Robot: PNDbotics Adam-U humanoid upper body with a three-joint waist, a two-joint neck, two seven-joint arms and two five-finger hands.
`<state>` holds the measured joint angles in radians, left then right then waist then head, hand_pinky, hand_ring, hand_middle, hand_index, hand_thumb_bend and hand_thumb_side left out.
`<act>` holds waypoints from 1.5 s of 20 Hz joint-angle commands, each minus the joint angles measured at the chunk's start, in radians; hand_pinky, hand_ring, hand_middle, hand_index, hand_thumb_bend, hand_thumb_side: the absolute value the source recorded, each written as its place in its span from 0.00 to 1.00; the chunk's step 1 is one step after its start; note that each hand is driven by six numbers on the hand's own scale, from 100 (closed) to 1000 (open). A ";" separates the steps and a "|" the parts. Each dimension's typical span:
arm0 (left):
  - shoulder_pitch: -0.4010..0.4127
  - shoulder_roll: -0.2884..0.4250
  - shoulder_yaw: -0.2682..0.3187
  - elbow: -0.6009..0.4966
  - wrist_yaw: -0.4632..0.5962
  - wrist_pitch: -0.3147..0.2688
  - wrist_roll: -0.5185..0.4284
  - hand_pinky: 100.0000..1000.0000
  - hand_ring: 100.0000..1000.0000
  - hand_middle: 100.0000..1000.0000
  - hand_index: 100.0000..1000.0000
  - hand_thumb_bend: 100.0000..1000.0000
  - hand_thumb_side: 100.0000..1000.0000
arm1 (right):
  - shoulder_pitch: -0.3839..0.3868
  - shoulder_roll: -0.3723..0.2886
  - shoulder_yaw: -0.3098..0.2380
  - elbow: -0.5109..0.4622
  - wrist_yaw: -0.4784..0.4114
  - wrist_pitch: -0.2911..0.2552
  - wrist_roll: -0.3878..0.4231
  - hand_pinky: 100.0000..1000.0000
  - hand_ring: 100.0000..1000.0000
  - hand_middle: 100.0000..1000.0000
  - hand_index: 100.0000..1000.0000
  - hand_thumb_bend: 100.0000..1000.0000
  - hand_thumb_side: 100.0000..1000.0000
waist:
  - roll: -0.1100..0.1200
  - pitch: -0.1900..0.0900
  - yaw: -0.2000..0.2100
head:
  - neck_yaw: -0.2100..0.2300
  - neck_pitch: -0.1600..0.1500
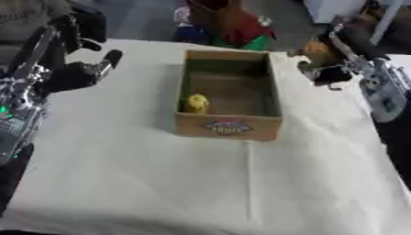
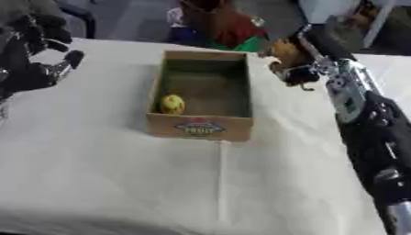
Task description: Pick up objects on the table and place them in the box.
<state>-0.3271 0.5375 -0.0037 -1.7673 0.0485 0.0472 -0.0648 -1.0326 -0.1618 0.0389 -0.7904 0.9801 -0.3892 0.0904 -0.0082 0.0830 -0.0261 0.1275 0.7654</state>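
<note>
My right hand, at two o'clock from the box, has its fingers curled around a brown object, lifted for dropping in. A yellow fruit sits inside. My left hand hangs relaxed, holding nothing, at ten o'clock.

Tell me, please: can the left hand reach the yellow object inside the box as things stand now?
Probably yes. The yellow object lies against the near-left wall of the open-topped box, the side nearest the left hand. Nothing covers it; the hand would only have to come over that wall from above.
</note>
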 commanded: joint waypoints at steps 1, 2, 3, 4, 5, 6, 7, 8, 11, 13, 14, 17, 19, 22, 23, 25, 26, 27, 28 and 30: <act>-0.017 0.013 0.005 -0.024 0.005 -0.002 -0.007 0.66 0.65 0.55 0.72 0.36 0.00 | -0.046 0.044 0.006 -0.017 0.034 -0.016 0.005 0.41 0.29 0.12 0.33 0.20 0.07 | 0.004 -0.015 0.008 | -0.009 0.005; -0.019 0.012 0.004 -0.025 0.005 -0.002 -0.009 0.66 0.65 0.55 0.72 0.35 0.00 | -0.051 0.063 0.006 -0.011 0.047 -0.019 0.006 0.41 0.29 0.12 0.33 0.20 0.08 | 0.004 -0.014 0.015 | -0.012 0.005; -0.020 0.011 0.003 -0.025 0.005 -0.001 -0.011 0.66 0.65 0.55 0.72 0.35 0.00 | -0.055 0.082 0.006 -0.003 0.061 -0.020 0.008 0.41 0.29 0.12 0.33 0.19 0.08 | 0.004 -0.014 0.021 | -0.015 0.005; -0.022 0.010 0.001 -0.026 0.006 -0.001 -0.012 0.66 0.65 0.55 0.72 0.35 0.00 | -0.057 0.101 0.006 0.005 0.076 -0.022 0.009 0.41 0.29 0.12 0.33 0.19 0.09 | 0.005 -0.013 0.026 | -0.017 0.005; -0.023 0.008 0.000 -0.027 0.007 -0.001 -0.014 0.66 0.65 0.55 0.72 0.35 0.00 | -0.058 0.121 0.005 0.014 0.092 -0.022 0.011 0.41 0.29 0.12 0.33 0.18 0.09 | 0.006 -0.012 0.032 | -0.019 0.005; -0.025 0.007 -0.001 -0.027 0.007 -0.001 -0.016 0.66 0.65 0.55 0.72 0.35 0.00 | -0.057 0.138 0.003 0.022 0.108 -0.021 0.011 0.41 0.29 0.12 0.33 0.17 0.09 | 0.007 -0.011 0.037 | -0.021 0.005; -0.026 0.006 -0.002 -0.028 0.007 -0.001 -0.018 0.66 0.65 0.55 0.72 0.35 0.00 | -0.055 0.153 0.001 0.030 0.123 -0.020 0.012 0.42 0.30 0.12 0.33 0.16 0.09 | 0.007 -0.010 0.042 | -0.023 0.005; -0.027 0.005 -0.002 -0.029 0.008 -0.001 -0.019 0.66 0.65 0.55 0.72 0.35 0.00 | -0.052 0.167 0.000 0.038 0.138 -0.020 0.013 0.42 0.30 0.13 0.34 0.16 0.10 | 0.007 -0.009 0.045 | -0.024 0.005; -0.028 0.003 -0.003 -0.029 0.008 0.000 -0.023 0.66 0.65 0.55 0.72 0.35 0.00 | -0.042 0.193 0.004 0.075 0.187 -0.023 0.031 0.45 0.32 0.16 0.37 0.17 0.15 | 0.006 -0.006 0.052 | -0.025 0.005; -0.027 0.003 -0.004 -0.029 0.007 0.001 -0.026 0.66 0.65 0.55 0.72 0.35 0.00 | -0.040 0.198 0.009 0.109 0.230 -0.033 0.073 0.50 0.38 0.25 0.49 0.20 0.20 | 0.004 -0.006 0.055 | -0.025 0.005; -0.027 0.003 -0.004 -0.029 0.006 0.001 -0.027 0.66 0.65 0.55 0.72 0.35 0.00 | -0.040 0.198 0.008 0.122 0.248 -0.040 0.097 0.54 0.42 0.31 0.56 0.20 0.21 | 0.003 -0.006 0.055 | -0.024 0.005; -0.026 0.003 -0.003 -0.027 0.005 0.003 -0.029 0.66 0.65 0.55 0.72 0.35 0.00 | -0.046 0.189 -0.005 0.145 0.278 -0.060 0.191 0.61 0.54 0.51 0.77 0.24 0.22 | -0.001 -0.006 0.054 | -0.022 0.005; -0.025 0.003 -0.003 -0.026 0.004 0.004 -0.033 0.66 0.65 0.55 0.72 0.35 0.00 | -0.049 0.180 -0.012 0.148 0.277 -0.074 0.249 0.69 0.75 0.71 0.88 0.26 0.21 | -0.004 -0.007 0.052 | -0.020 0.005; -0.024 0.004 -0.002 -0.025 0.003 0.003 -0.036 0.66 0.65 0.55 0.72 0.35 0.00 | -0.051 0.170 -0.021 0.137 0.257 -0.088 0.317 0.71 0.79 0.74 0.89 0.26 0.21 | -0.005 -0.007 0.050 | -0.019 0.005; -0.024 0.004 -0.002 -0.025 0.003 0.003 -0.037 0.66 0.65 0.55 0.72 0.35 0.00 | -0.051 0.169 -0.022 0.132 0.251 -0.088 0.330 0.71 0.79 0.74 0.89 0.26 0.21 | -0.005 -0.008 0.050 | -0.019 0.005; -0.022 0.005 0.000 -0.024 0.003 0.003 -0.038 0.66 0.65 0.54 0.72 0.35 0.00 | -0.051 0.153 -0.040 0.104 0.212 -0.088 0.328 0.77 0.88 0.81 0.91 0.21 0.13 | -0.004 -0.009 0.046 | -0.017 0.005; -0.021 0.005 0.000 -0.024 0.003 0.003 -0.039 0.66 0.65 0.54 0.72 0.35 0.00 | -0.050 0.145 -0.046 0.087 0.189 -0.085 0.321 0.77 0.88 0.81 0.91 0.20 0.13 | -0.004 -0.009 0.045 | -0.017 0.005; -0.020 0.005 0.001 -0.023 0.003 0.003 -0.039 0.66 0.65 0.54 0.72 0.34 0.00 | -0.050 0.138 -0.050 0.070 0.168 -0.079 0.311 0.76 0.87 0.79 0.91 0.17 0.11 | -0.004 -0.009 0.044 | -0.015 0.005; -0.019 0.005 0.002 -0.022 0.003 0.003 -0.039 0.66 0.65 0.54 0.72 0.34 0.00 | -0.049 0.130 -0.054 0.050 0.145 -0.073 0.295 0.76 0.87 0.79 0.91 0.17 0.10 | -0.004 -0.009 0.043 | -0.014 0.005; -0.016 0.006 0.005 -0.019 0.001 0.003 -0.039 0.66 0.64 0.54 0.72 0.34 0.00 | -0.049 0.113 -0.060 0.007 0.100 -0.061 0.253 0.75 0.86 0.77 0.90 0.14 0.06 | -0.004 -0.009 0.042 | -0.012 0.005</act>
<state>-0.3337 0.5267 -0.0097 -1.7763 0.0523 0.0503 -0.1014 -1.0584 -0.0205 -0.0124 -0.7384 1.1123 -0.4555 0.3635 -0.0175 0.0893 0.0164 0.1125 0.7654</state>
